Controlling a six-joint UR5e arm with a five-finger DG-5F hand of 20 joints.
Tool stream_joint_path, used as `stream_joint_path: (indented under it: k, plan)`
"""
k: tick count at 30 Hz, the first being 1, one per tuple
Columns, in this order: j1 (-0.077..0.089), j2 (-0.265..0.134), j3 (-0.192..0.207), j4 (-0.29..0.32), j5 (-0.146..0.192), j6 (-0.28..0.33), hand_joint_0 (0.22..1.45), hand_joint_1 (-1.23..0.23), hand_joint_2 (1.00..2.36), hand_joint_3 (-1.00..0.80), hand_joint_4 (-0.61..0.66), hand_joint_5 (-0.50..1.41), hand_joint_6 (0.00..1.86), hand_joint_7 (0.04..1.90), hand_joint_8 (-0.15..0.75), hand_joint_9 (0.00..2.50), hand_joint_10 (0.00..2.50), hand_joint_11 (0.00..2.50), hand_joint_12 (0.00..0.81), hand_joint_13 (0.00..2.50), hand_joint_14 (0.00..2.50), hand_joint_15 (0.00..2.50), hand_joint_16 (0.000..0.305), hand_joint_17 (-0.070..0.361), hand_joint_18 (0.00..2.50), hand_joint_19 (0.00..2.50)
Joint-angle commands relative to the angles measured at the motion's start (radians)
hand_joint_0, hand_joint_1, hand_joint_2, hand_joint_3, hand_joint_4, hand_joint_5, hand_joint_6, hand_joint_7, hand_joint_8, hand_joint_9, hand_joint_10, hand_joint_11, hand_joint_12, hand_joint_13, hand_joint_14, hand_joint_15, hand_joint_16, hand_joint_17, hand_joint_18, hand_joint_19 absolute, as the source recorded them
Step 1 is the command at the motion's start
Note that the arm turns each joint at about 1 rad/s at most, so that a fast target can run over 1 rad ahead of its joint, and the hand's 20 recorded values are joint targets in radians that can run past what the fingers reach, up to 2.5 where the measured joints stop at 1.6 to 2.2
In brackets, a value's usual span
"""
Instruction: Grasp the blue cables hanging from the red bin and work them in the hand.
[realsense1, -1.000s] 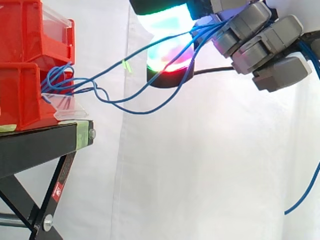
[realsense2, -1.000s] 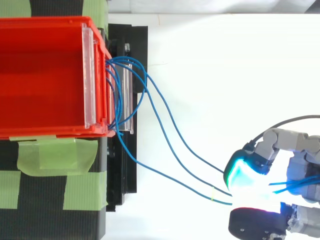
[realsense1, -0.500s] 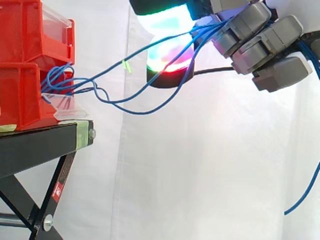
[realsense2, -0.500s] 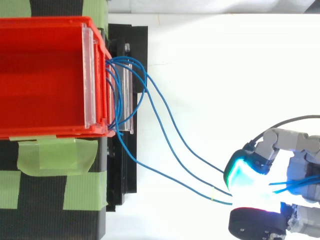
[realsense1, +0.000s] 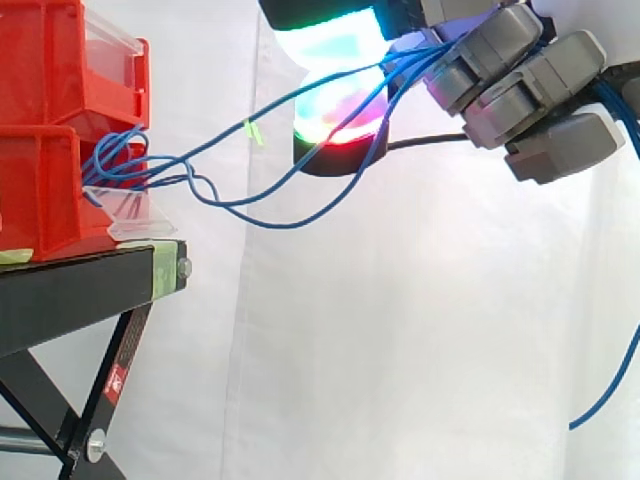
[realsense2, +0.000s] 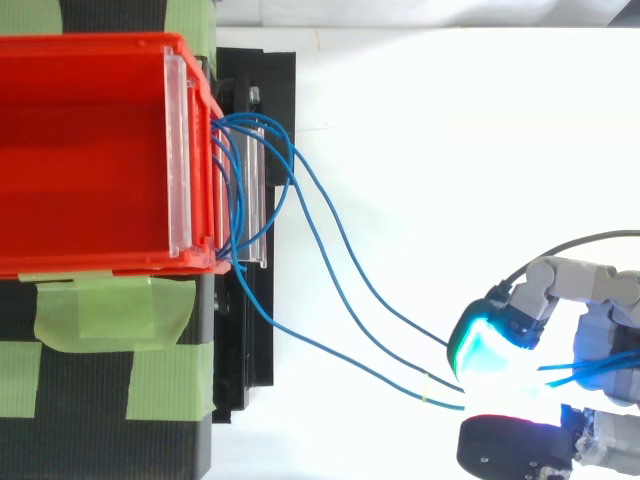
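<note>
We see nothing shifted since the earlier frame: the robot hand (realsense1: 530, 90), well right of the red bin (realsense2: 100, 40), keeps curled fingers pinching thin, smooth blue cables (realsense1: 405, 58) sagging in loops from the bin's front.

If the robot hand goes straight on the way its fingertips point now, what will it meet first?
Open air first. The robot hand, shut on the blue cables, points toward the upper red bin, though it may pass beside it.

no legible text anywhere. one small red sticker (realsense1: 113, 380) on a leg of the black stand (realsense1: 131, 330), print too small to read.
</note>
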Motion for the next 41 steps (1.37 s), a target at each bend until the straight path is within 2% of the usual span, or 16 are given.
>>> stream_joint_path:
  k: [1, 41]
  plan:
    - [0.000, -0.001, 0.000, 0.000, 0.000, 0.000, 0.91, -0.64, 1.02, -0.43, 0.27, 0.29, 0.87, 1.29, 0.447, 0.56, 2.50, 2.50, 0.452, 0.91, 2.50, 1.33, 0.051, 0.116, 1.52, 1.39]
    - [0.000, -0.001, 0.000, 0.000, 0.000, -0.001, 0.92, -0.63, 1.02, -0.45, 0.27, 0.29, 0.87, 1.29, 0.449, 0.56, 2.50, 2.50, 0.455, 0.92, 2.50, 1.33, 0.052, 0.116, 1.52, 1.40]
